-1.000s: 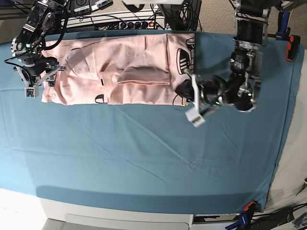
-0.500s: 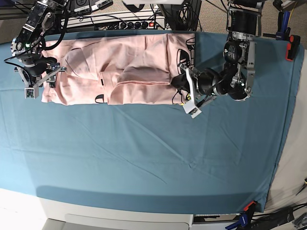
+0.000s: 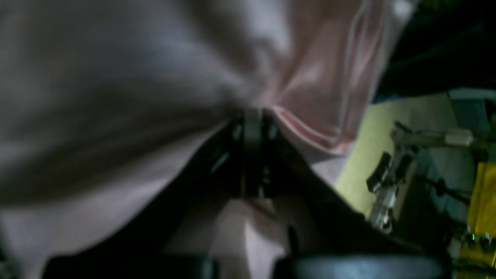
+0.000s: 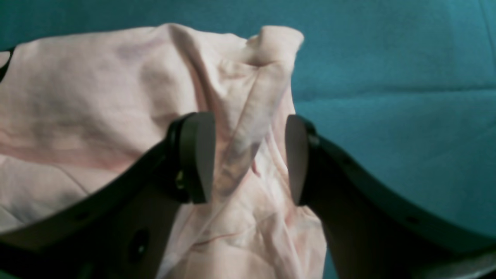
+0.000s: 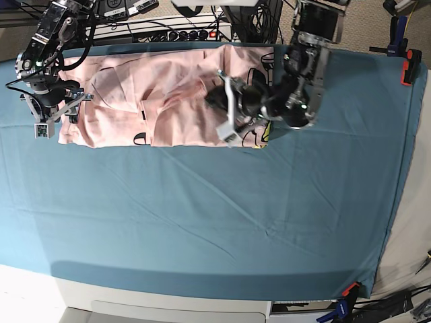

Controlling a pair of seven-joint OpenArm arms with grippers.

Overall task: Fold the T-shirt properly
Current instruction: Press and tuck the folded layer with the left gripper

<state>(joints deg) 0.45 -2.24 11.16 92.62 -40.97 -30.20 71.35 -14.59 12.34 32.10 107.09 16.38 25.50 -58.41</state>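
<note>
— Two arms over the worktop (image 5: pixel 202 222), and where's the T-shirt (image 5: pixel 168 87) now?

— Stretched along the far edge of the worktop, on the teal cloth (image 5: pixel 222 215). Pale pink, plain side mostly up, with a strip of black print and a bit of yellow showing by the front edge of the shirt, near the left arm.

— What's the left end effector (image 5: pixel 225 108) doing?

— Clamped tight on a pinch of the pink fabric. From its wrist camera the jaws sit pressed together with cloth bunched and draped above them, a stitched hem running just beside. It sits over the shirt, toward the middle of the far edge.

— And the right end effector (image 4: pixel 248 155)?

— Jaws spread wide, one pad (image 4: pixel 199 155) on each side of a raised ridge of fabric at the shirt's end. The cloth runs between them, but the pads aren't squeezing it; I can't tell whether either one touches it.

— Where is that one, seen from above?

— At the far left corner of the worktop, over the shirt's outer end, well apart from the other arm.
</note>
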